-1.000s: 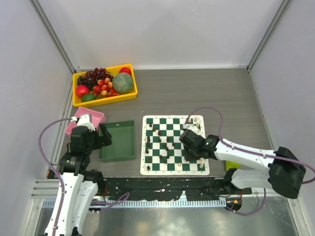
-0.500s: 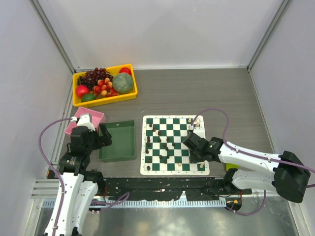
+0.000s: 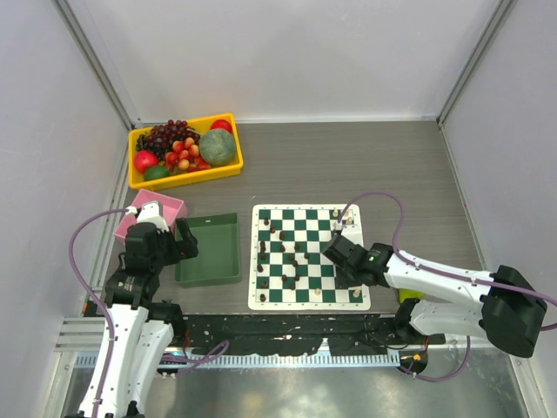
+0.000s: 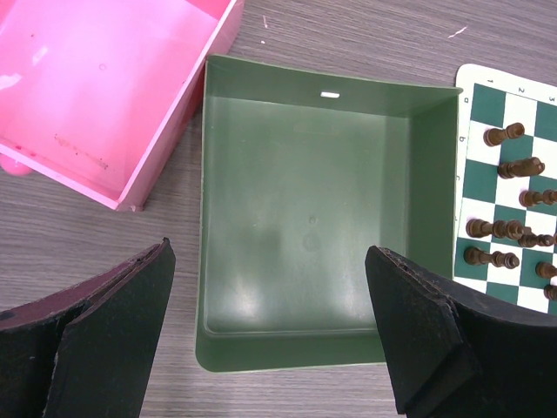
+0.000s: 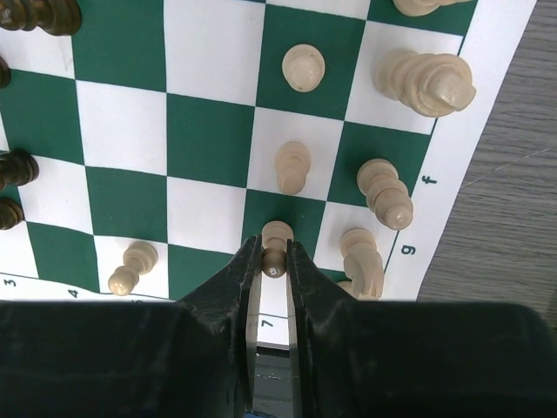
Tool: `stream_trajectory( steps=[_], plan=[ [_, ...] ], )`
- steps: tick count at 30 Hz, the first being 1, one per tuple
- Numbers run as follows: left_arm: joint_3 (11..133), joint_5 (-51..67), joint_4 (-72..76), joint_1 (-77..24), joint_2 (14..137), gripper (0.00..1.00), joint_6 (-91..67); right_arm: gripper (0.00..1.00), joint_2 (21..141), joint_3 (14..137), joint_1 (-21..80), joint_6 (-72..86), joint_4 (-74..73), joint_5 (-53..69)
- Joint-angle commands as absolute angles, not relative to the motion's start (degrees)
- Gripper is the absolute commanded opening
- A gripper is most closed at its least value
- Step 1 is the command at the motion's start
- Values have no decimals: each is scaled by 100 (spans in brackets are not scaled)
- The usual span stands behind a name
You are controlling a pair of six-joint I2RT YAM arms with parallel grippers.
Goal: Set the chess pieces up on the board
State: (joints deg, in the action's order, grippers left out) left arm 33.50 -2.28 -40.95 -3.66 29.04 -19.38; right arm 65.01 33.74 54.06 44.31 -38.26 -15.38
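Observation:
The green and white board (image 3: pixel 300 215) lies at the table's middle. Dark pieces (image 3: pixel 284 257) stand scattered on its left half, cream pieces (image 3: pixel 346 215) along its right edge. My right gripper (image 3: pixel 346 270) hovers over the board's near right part. In the right wrist view it (image 5: pixel 275 259) is shut on a cream pawn (image 5: pixel 277 238), held over a green square. Other cream pieces (image 5: pixel 293 165) stand around it on the board (image 5: pixel 209 43). My left gripper (image 4: pixel 270 331) is open and empty above the green tray (image 4: pixel 300 218); dark pieces (image 4: pixel 492 231) show at the right.
A green tray (image 3: pixel 207 250) sits left of the board, a pink box (image 3: pixel 150 212) beside it. A yellow bin of fruit (image 3: pixel 184 148) stands at the far left. A yellow-green object (image 3: pixel 409 294) lies near the right arm's base.
My right gripper moved slightly toward the board's right edge within the last second, then stayed still. The left arm has not moved.

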Motion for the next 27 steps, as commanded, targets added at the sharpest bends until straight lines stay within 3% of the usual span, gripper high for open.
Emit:
stream_trajectory(
  steps=[1,11,27],
  plan=[
    [3516,-158,-3911,-352,2909,99,-1951,20,6539,3489,5423,4483,-3753,-1758],
    [3516,-167,-3902,-352,2909,99,-1951,23,6645,3524,5423,4412,-3771,-1723],
    [3507,-167,-3902,-352,2839,99,-1942,40,5644,3885,5423,4351,-4254,-1381]
  ],
)
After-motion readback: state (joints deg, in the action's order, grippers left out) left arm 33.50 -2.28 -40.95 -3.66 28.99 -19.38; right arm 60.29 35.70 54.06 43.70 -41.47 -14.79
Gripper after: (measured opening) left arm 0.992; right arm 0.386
